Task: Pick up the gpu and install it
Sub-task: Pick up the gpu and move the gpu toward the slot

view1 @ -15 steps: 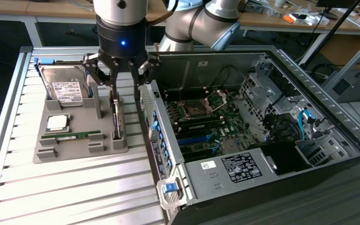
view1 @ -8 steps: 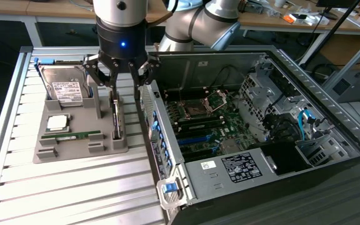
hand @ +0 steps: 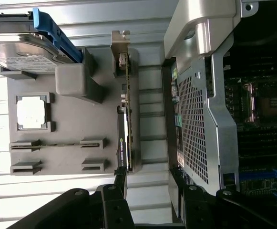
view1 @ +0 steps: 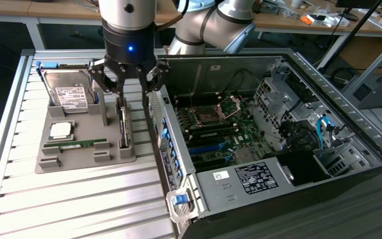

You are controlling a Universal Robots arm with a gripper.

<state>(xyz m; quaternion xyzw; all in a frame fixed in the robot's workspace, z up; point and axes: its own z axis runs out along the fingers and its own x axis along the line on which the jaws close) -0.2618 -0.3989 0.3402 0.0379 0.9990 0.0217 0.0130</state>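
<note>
The gpu (view1: 123,124) stands on its edge in a slot along the exterior view's right side of the grey holder tray (view1: 78,160), its silver bracket end toward the back. My gripper (view1: 135,92) hangs open just above the card's rear end, with nothing between its fingers. In the wrist view the gpu (hand: 125,121) appears edge-on as a thin dark strip with a green board edge. There my gripper (hand: 148,179) sits slightly toward the computer case, so one black fingertip (hand: 120,177) lines up with the card's end.
The tray also holds a silver hard drive (view1: 68,92), a square processor (view1: 61,130) and a narrow memory stick (view1: 78,144). The open computer case (view1: 177,149) stands close beside the tray on the exterior view's right, its motherboard (view1: 218,129) exposed. Slatted metal table (view1: 78,204) lies in front.
</note>
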